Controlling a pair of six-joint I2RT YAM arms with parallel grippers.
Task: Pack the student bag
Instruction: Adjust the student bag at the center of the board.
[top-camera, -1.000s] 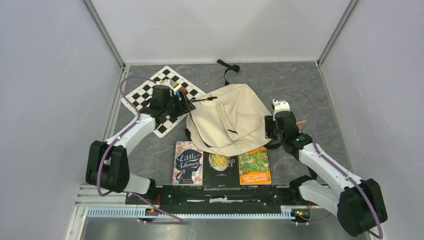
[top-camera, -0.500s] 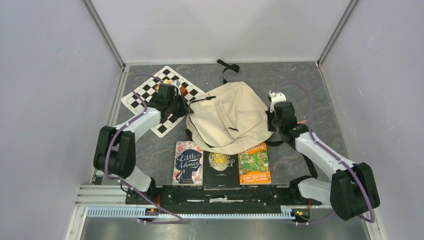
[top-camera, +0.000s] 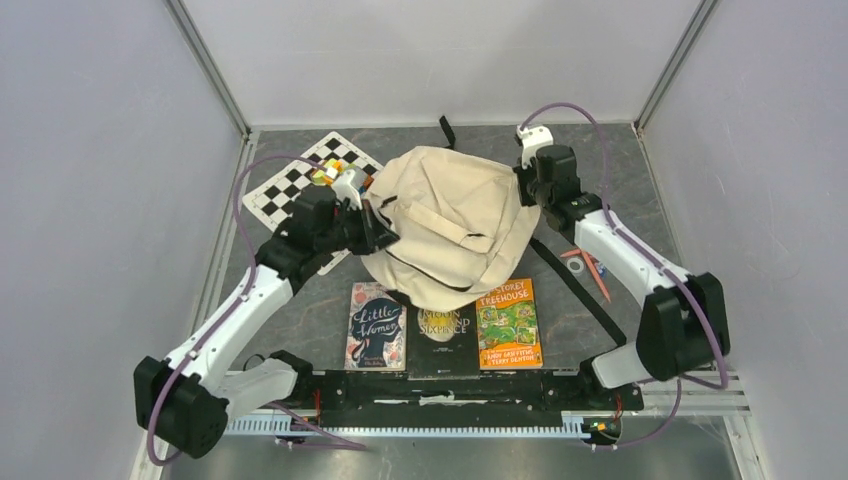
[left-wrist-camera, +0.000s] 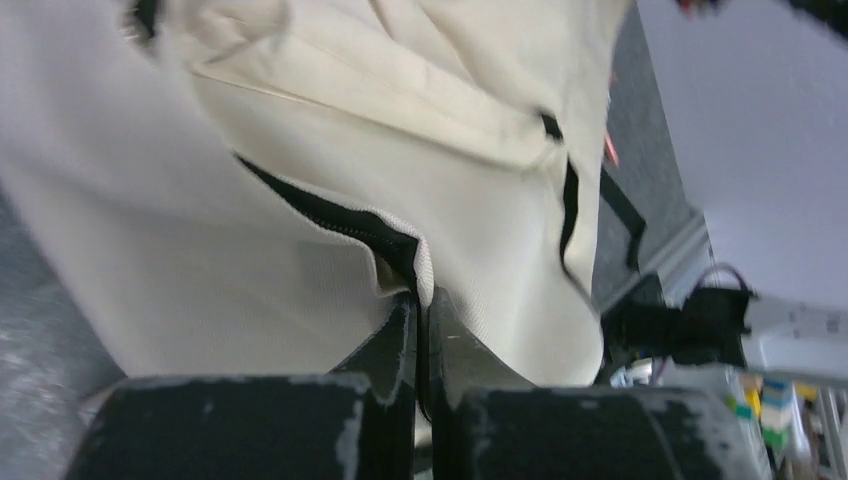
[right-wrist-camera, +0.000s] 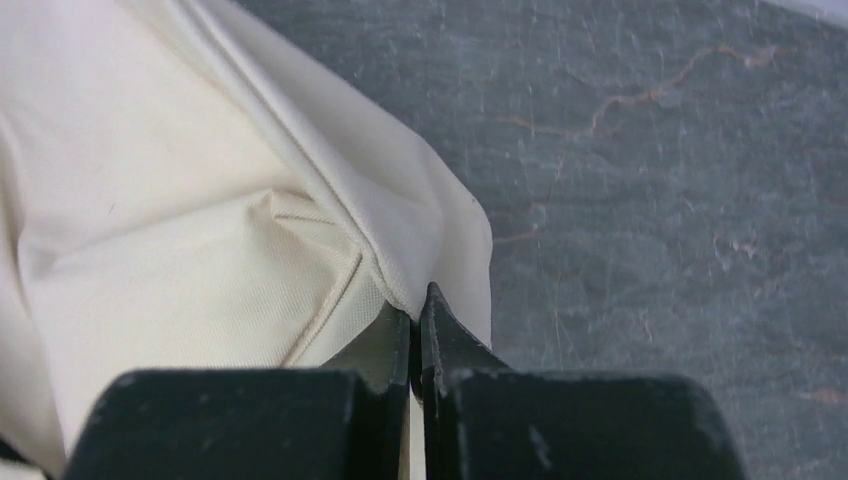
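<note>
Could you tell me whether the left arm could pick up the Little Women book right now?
Probably not yet: the left claw is shut on the edge of the student bag. The Little Women book itself lies largely uncovered near that arm.

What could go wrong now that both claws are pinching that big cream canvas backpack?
The left gripper and right gripper each pinch only a thin fold at the edge of the cream canvas backpack, so the cloth might slip free. The bag's near edge overlaps the tops of the three paperback books, so moving it could drag them. Its loose black strap lies by the right arm and could snag.
</note>
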